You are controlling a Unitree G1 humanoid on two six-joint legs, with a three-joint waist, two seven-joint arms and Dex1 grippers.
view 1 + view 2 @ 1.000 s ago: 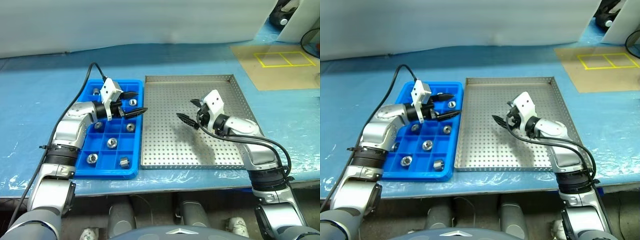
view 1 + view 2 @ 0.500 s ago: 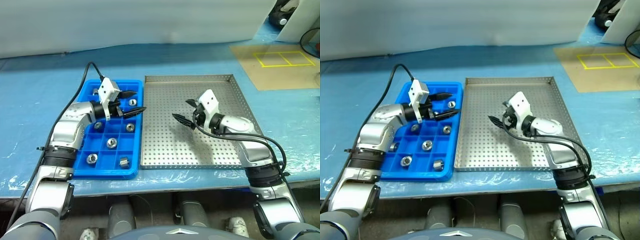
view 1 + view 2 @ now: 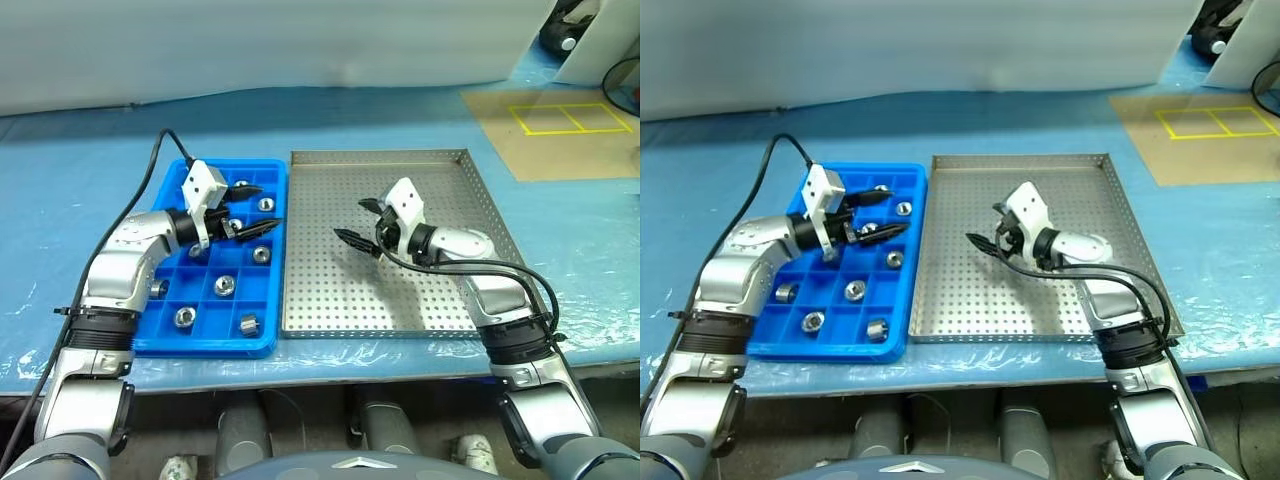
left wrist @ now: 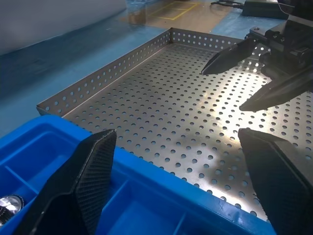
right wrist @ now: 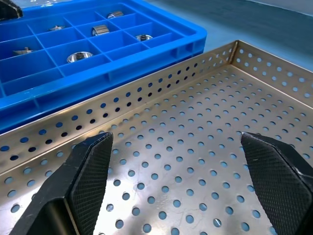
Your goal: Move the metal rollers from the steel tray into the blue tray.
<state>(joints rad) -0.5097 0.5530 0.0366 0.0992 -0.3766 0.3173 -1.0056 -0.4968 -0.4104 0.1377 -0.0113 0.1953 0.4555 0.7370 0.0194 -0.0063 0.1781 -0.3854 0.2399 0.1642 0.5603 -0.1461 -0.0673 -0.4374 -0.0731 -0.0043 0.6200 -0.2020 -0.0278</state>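
Several metal rollers, such as one and another, lie in compartments of the blue tray; every roller I see is in there. To its right lies the steel tray with its perforated floor. My left gripper hovers open over the blue tray's far right part, pointing toward the steel tray, with nothing between its fingers. My right gripper hangs open above the steel tray's middle, pointing toward the blue tray, also holding nothing. The two grippers face each other across the trays' shared edge.
Both trays rest on a table covered in blue film. A tan board with yellow taped squares lies at the back right. A black cable loops off my left arm. The table's front edge runs just below the trays.
Both grippers have shifted slightly to the left, the right one toward the blue tray, the left one further over it. Both stay open and hold nothing.
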